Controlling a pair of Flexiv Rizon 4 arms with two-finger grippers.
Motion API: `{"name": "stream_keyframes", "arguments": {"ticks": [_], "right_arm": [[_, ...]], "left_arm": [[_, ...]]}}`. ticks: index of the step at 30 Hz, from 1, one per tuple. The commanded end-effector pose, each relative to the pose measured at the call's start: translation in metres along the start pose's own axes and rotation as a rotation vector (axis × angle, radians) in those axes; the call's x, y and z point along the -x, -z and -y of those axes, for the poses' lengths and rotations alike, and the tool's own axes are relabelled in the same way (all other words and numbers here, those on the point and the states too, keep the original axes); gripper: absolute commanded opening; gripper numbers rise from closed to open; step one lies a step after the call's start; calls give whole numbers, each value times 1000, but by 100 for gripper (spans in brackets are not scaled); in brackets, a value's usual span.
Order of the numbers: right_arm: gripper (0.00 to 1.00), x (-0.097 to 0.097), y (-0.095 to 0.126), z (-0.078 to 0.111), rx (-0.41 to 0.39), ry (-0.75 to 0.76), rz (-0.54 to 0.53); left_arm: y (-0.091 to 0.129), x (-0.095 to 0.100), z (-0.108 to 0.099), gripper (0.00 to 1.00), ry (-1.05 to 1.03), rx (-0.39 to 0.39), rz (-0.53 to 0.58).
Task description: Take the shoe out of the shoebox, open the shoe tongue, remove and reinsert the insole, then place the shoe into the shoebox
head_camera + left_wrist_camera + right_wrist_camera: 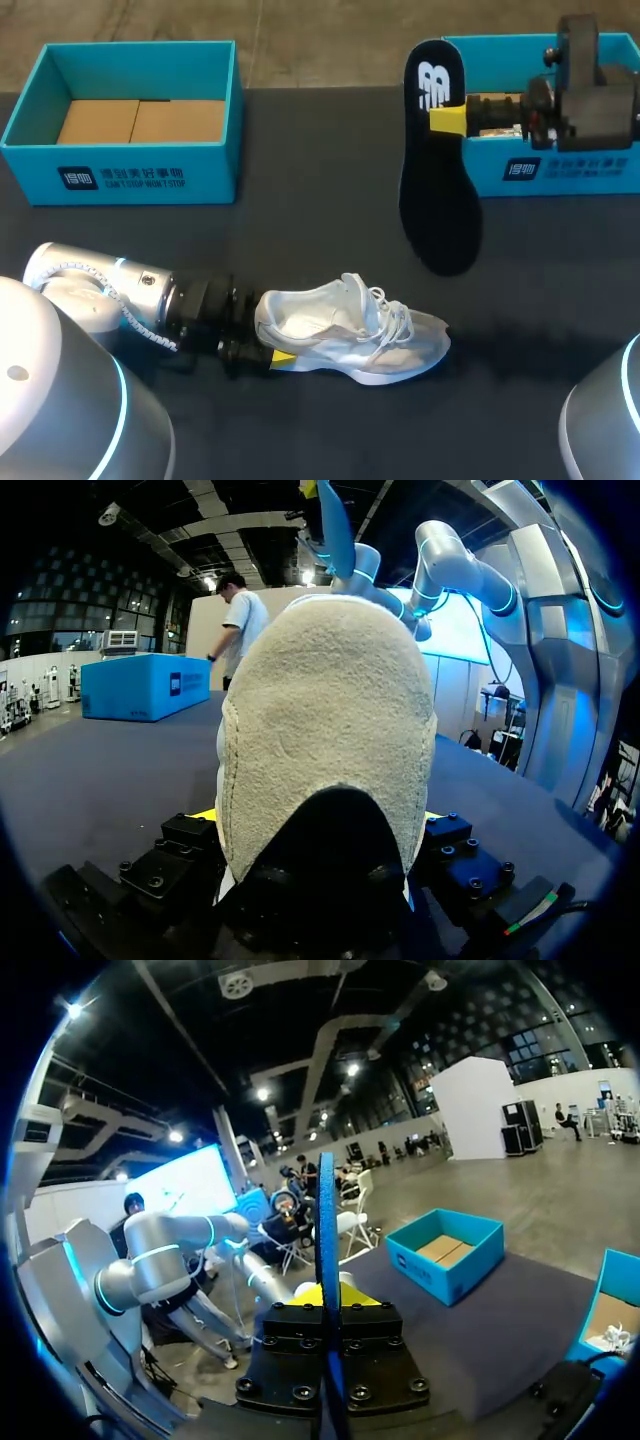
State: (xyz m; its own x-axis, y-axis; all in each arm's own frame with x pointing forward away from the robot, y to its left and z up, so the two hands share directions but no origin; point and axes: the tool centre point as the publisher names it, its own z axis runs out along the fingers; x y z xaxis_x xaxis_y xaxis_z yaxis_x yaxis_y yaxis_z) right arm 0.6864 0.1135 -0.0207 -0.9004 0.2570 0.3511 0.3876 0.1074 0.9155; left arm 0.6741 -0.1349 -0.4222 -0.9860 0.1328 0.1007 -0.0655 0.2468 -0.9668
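The insole, dark with a white logo, is probably light, thin and floppy, best pinched by its edge. The right fingers are clamped on it there, holding it upright beside a box. The left fingers clamp the heel of the pale shoe on the table.

Rounded silver-grey arm links are ringed by cyan light bands; matte black, screw-studded finger mounts are capped by yellow tips.
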Motion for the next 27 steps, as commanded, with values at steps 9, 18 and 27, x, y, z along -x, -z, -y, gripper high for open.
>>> {"name": "stream_keyframes", "arguments": {"ticks": [9, 18, 27], "right_arm": [[0, -6, 5, 5, -29, -19, -14], [0, -6, 5, 5, -29, -19, -14], [0, -6, 5, 5, -29, -19, -14]], "left_arm": [[0, 2, -2, 0, 1, 4, 0], [1, 5, -2, 0, -6, 5, 6], [6, 6, 1, 100, -32, 15, 13]]}}
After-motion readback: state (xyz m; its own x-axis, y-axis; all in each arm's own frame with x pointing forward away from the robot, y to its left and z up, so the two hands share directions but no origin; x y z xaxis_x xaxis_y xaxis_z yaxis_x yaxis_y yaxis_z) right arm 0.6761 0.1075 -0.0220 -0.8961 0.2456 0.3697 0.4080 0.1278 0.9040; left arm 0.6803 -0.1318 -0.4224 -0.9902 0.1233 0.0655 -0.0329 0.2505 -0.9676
